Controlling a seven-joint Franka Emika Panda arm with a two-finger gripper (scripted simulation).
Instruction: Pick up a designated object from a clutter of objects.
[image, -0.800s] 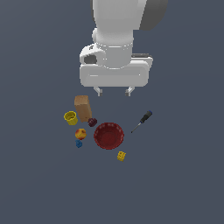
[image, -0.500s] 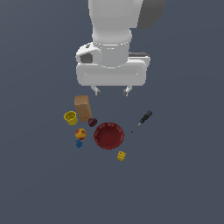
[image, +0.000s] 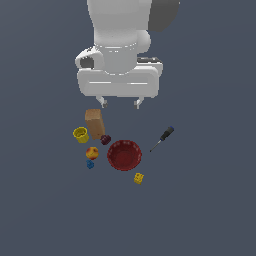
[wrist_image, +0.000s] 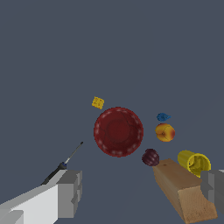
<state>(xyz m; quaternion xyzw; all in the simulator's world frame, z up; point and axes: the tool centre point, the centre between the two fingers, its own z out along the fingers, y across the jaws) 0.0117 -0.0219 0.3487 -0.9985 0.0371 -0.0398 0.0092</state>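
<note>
One peach (image: 92, 152), one bowl (image: 124, 155)

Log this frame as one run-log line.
phase: approach | gripper: open, empty, above clutter | target: small orange-yellow peach-like fruit on table, between yellow cup and blue piece | contact: none

Flat, even simulator light — no cast shadows, slightly soft renders

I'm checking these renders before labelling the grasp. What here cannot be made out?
- Brown wooden box: its near end is cut off by the wrist view's edge.
- Black-handled screwdriver: its handle is hidden behind a finger in the wrist view.
- Small blue piece: too small to tell its shape in either view.
- Hand: mostly covered by the arm in the exterior view.
</note>
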